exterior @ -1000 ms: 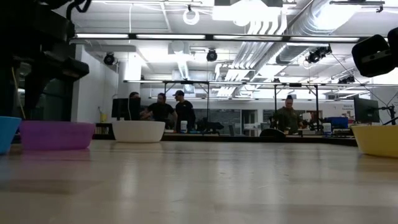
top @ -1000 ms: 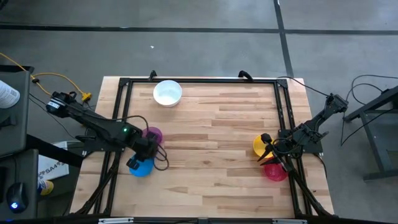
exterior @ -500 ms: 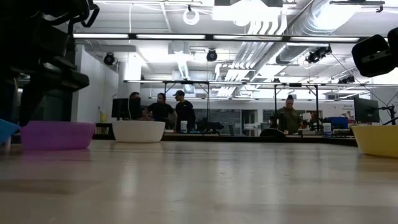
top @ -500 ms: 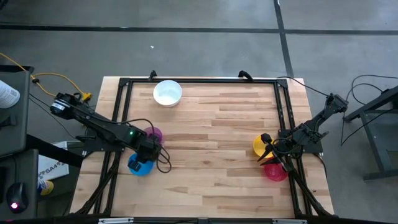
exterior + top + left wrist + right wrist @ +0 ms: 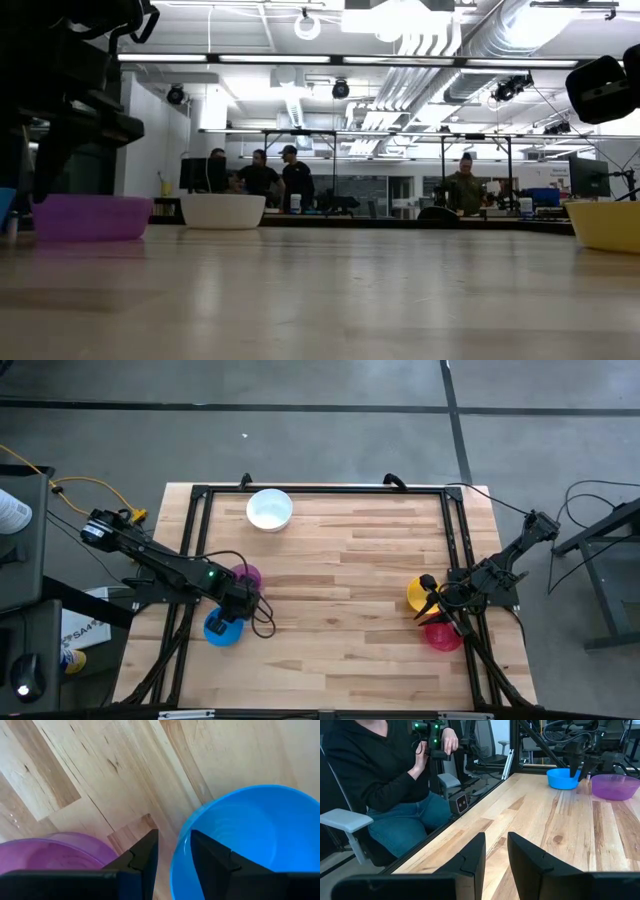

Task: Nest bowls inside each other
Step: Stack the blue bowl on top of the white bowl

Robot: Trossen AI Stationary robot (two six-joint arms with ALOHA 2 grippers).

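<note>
High view: the left gripper (image 5: pixel 233 617) was seen at the blue bowl (image 5: pixel 222 629), its jaws parted over that bowl's rim as shown in the left wrist view, with the purple bowl (image 5: pixel 247 576) just beside it on the worktop (image 5: pixel 340 600). The right gripper (image 5: pixel 432 600) was held with jaws narrowly parted and empty over the yellow bowl (image 5: pixel 418 594), the red-pink bowl (image 5: pixel 442 635) near it. The white bowl (image 5: pixel 269 509) was placed well apart, near the far edge.

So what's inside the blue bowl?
Nothing but one finger of the left gripper, which straddles the rim of the blue bowl: one finger inside, one outside. The inside that shows is bare blue plastic. The fingers and the picture's edge hide part of the bottom.
</note>
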